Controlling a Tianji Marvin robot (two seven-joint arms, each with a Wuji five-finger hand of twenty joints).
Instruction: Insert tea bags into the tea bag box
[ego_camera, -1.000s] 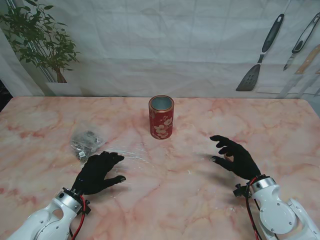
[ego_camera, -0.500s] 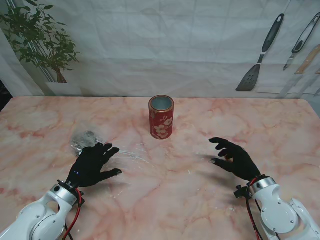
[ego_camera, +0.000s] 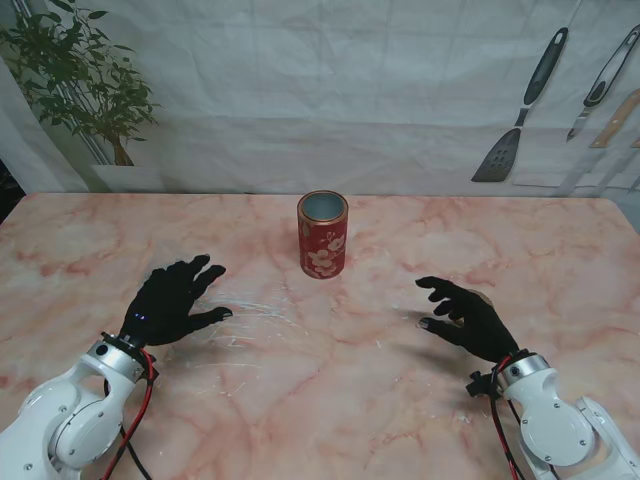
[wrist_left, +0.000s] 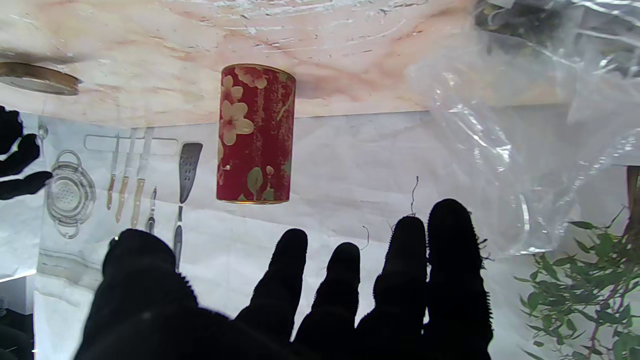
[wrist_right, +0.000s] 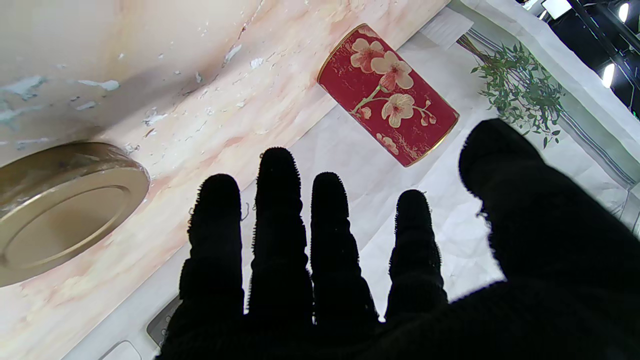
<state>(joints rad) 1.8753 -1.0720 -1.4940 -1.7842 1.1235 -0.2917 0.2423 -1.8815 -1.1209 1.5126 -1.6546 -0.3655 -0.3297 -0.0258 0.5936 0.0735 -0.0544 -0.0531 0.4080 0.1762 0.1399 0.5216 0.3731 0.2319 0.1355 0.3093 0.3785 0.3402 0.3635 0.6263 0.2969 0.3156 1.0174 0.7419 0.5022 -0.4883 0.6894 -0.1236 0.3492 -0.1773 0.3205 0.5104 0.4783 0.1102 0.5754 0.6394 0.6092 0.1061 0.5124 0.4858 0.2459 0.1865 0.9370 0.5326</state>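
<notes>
From above, a red flowered tin (ego_camera: 322, 234) stands open at the table's middle. The left hand (ego_camera: 172, 301) hovers spread over the hidden tea bag packet; the right hand (ego_camera: 467, 315), spread and empty, waits apart. At the left wrist, clear plastic (wrist_left: 505, 125) lies beside the fingers (wrist_left: 452, 260): close gently around it. At the right wrist, a gold lid (wrist_right: 65, 205) lies nearby.

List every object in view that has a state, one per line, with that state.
Tea tin: upright, lid off, open on top.
Gold lid: off the tin, flat on the table.
Clear plastic bag: crumpled, under the left hand.
Left hand: open, fingers spread over the bag.
Right hand: open, holding nothing.
</notes>
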